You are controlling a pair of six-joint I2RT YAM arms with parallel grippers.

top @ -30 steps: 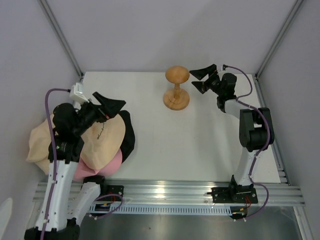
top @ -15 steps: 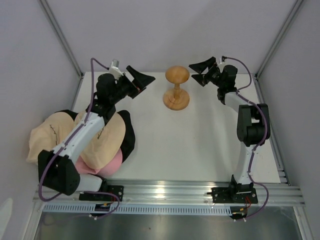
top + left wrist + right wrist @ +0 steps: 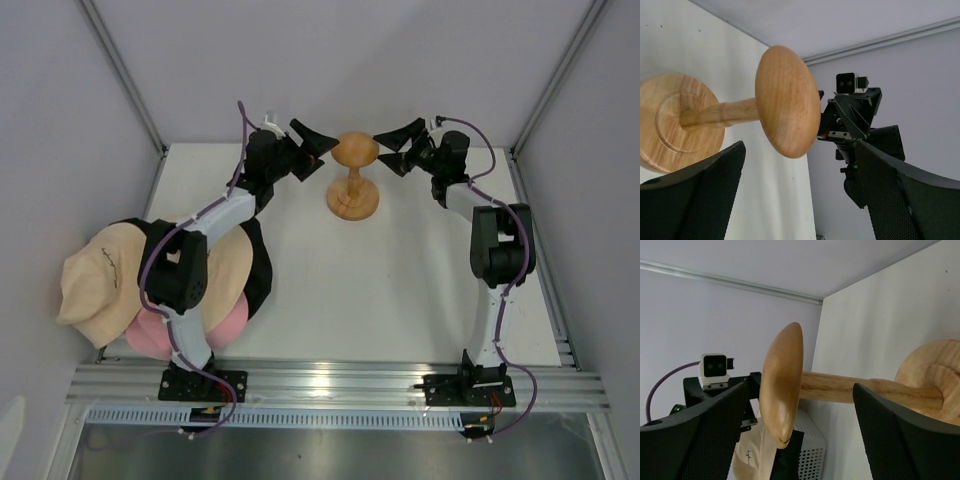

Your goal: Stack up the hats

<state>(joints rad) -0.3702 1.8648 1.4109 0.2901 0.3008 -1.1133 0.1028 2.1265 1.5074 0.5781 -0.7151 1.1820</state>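
Your left end effector (image 3: 318, 150) and right end effector (image 3: 392, 148) both gape wide, empty, flanking the wooden stand (image 3: 353, 198); the hats (image 3: 100, 278) lie heaped far left.

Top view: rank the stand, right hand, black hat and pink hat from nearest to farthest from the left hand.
From the left hand:
1. Stand, its round top immediately to the right.
2. Right hand, on the stand's other side.
3. Black hat, at the table's left, toward the arm bases.
4. Pink hat, near-left corner, closest to the bases.
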